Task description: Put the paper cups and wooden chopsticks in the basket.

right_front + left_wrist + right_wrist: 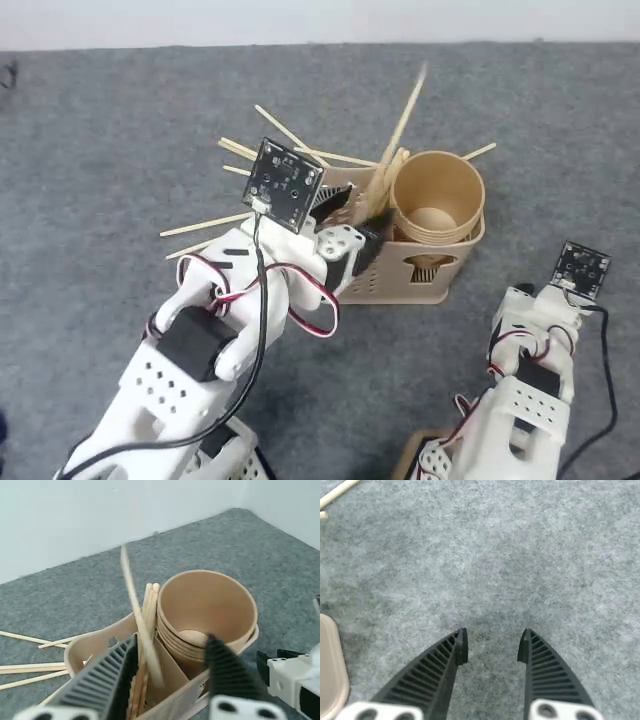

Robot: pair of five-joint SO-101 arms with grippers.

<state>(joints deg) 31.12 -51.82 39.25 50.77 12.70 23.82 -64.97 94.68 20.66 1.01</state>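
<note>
This looks like a robotics lab or test bench: a surface [90, 130] covered in plain grey felt meets a bare white wall [75, 515], and the white printed left arm [190, 350] and right arm [530, 400] carry exposed wires [262, 300] and a bare circuit board [284, 185]

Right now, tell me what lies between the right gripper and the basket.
Nothing but bare grey carpet. The high view shows it beside the basket; the right wrist view shows it under the open right gripper.
</note>
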